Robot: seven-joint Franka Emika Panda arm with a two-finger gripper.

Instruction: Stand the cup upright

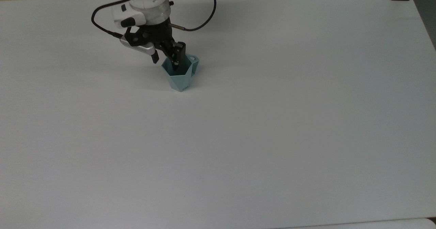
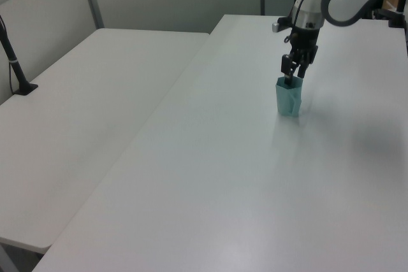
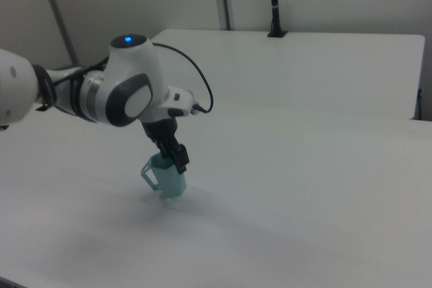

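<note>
The cup (image 1: 180, 75) stands upright on the surface (image 1: 272, 120), and my jaws are spread astride its rim. It looks light, stiff and tippy; that rim wall is the hold.

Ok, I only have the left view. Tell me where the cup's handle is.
Observer: In the top view the cup has its handle on the top view's right, the side away from the gripper.
Operator: Now check the fingers for me.
Observer: They are spread: one finger hangs inside the cup, the other outside its wall on the top view's left.
Operator: Tell me what's in it.
Observer: The top view looks into the mouth: nothing but that finger.
</note>
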